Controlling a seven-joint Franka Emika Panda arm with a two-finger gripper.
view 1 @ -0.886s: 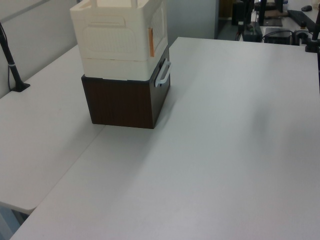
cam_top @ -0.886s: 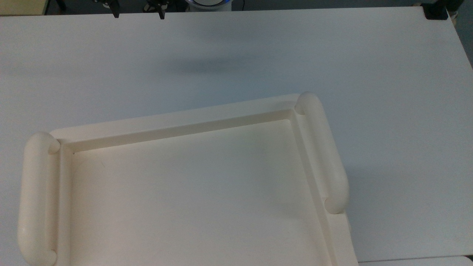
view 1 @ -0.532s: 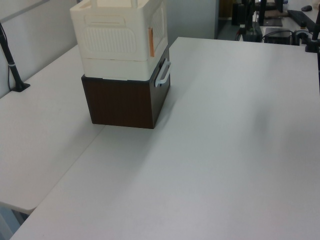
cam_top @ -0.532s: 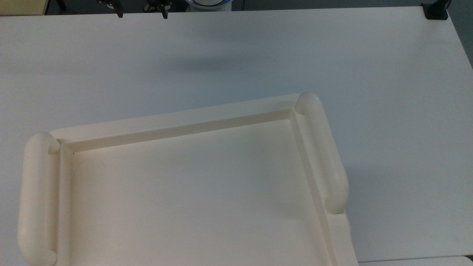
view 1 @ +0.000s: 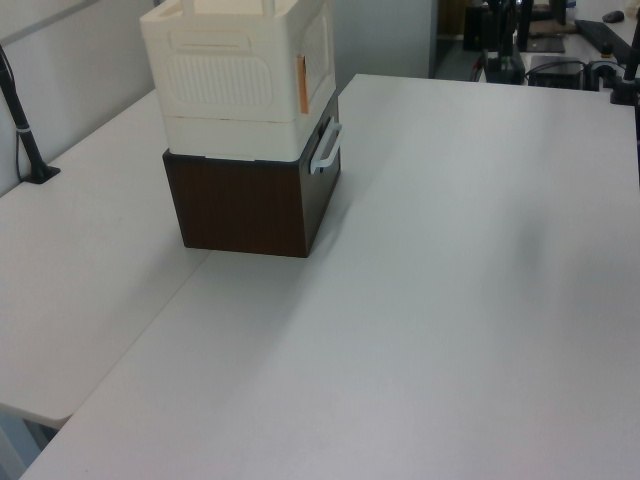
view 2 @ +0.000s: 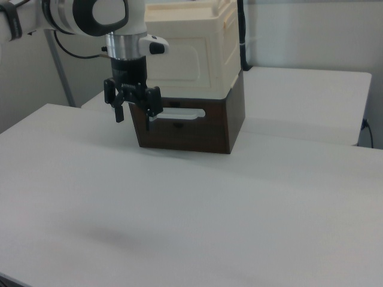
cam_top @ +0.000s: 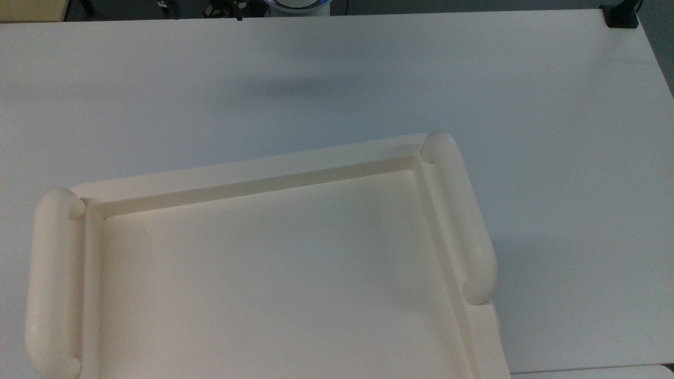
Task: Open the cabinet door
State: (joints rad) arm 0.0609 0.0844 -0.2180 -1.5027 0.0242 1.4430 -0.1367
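Right view: the end effector (view 2: 134, 116) hangs fingers-down from the Franka arm's wrist above the table (view 2: 197, 203). Its two black fingers (view 2: 118, 112) stand apart with nothing between them.

At 3 o'clock from it runs the white bar handle (view 2: 179, 113) of the dark brown lower cabinet (view 2: 203, 128), with its long axis horizontal. One finger overlaps the handle's near end in this view. Whether they touch cannot be told.

The cabinet door (view 2: 185, 60) is judged to be the cream panel with a raised rounded outline on the front of the cream upper unit. It lies at about 1 o'clock from the end effector and stands upright and shut, facing the camera, with the arm covering its left edge. Its hinge side cannot be made out.

Left view: this front (view 1: 320, 45) faces 3 o'clock, with an orange tab (view 1: 303, 85) on its near corner.

Top view: the unit's recessed top (cam_top: 274, 263) sits between two rounded side rails (cam_top: 463, 221).

The coming move is judged to need a level approach toward the unit, since the door sits at about finger level.
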